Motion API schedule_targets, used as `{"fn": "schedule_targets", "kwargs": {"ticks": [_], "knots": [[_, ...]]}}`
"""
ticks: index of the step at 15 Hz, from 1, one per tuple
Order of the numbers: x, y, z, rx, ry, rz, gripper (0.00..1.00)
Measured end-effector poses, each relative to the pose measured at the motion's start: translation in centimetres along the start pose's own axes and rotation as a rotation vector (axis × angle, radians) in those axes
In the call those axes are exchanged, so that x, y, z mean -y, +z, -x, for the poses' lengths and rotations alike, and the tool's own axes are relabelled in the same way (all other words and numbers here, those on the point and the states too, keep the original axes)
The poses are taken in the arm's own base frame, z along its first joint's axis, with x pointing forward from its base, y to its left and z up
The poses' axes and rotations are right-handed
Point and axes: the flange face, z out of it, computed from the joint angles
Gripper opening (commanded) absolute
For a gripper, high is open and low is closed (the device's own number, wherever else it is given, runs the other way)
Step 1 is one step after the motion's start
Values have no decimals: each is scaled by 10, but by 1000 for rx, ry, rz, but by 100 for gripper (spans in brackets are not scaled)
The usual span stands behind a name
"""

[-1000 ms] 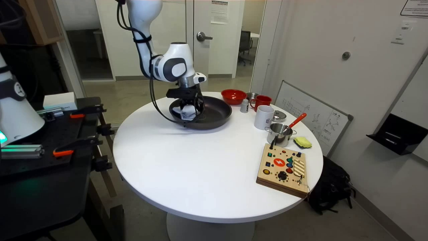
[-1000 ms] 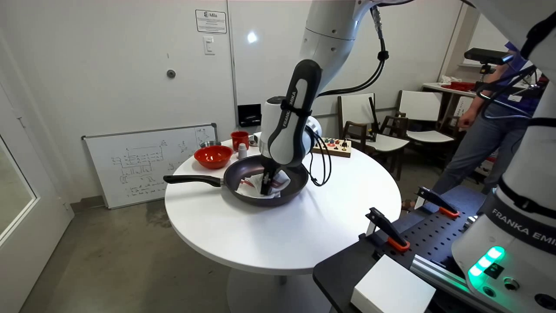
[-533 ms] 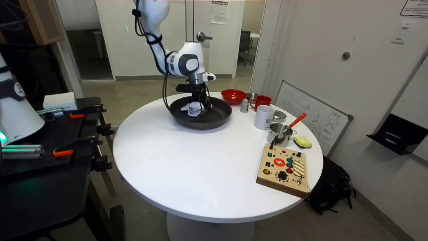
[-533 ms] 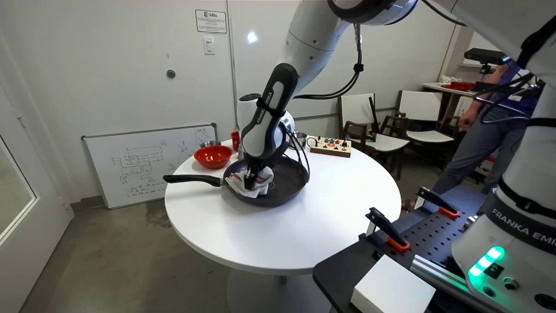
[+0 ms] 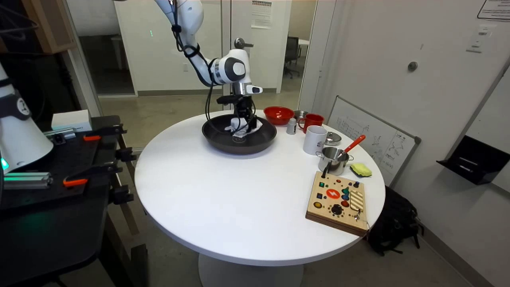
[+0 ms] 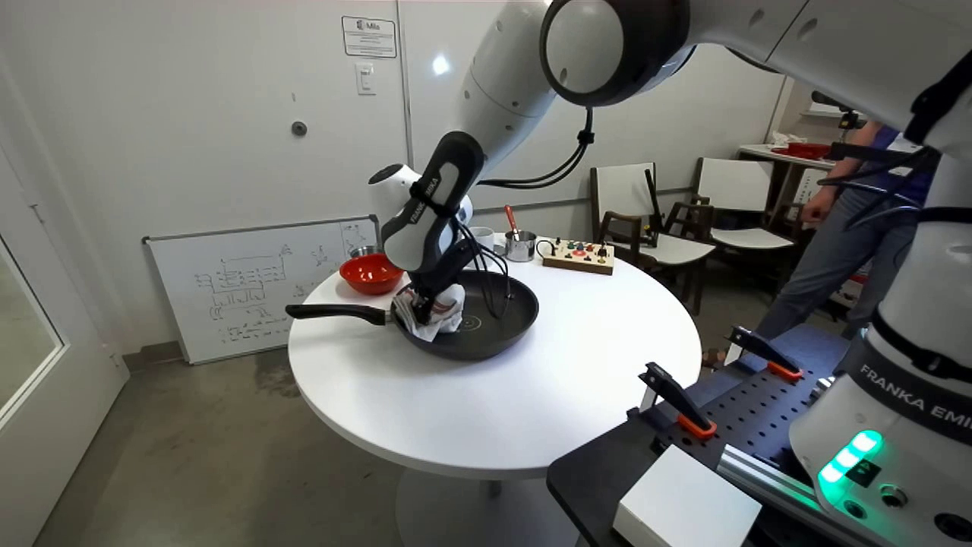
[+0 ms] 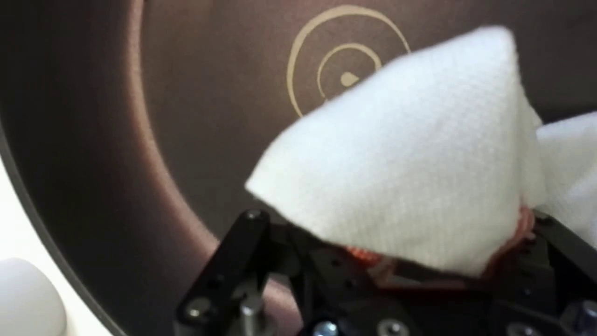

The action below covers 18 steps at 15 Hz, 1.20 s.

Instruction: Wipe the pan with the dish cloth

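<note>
Nearer the handle [image 6: 334,312] of the pan [image 6: 501,330] than before, the gripper [image 6: 423,310] clamps the dish cloth [image 7: 401,168], bunched around its lower end.

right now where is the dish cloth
In an exterior view, the dish cloth is in the left part of the pan, near its handle, held by the hand.

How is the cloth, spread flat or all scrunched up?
Scrunched up. The wrist view shows the white cloth folded over itself, and in both exterior views it sits bunched inside the pan.
</note>
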Motion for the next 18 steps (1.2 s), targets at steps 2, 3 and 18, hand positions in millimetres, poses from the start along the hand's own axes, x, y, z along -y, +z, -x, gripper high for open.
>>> {"fn": "schedule_targets", "kwargs": {"ticks": [2,3,18], "knots": [[-13,2,-6,11,36,39,0],[-27,6,-7,12,49,60,0],[-150,42,38,125,-47,-12,0]]}}
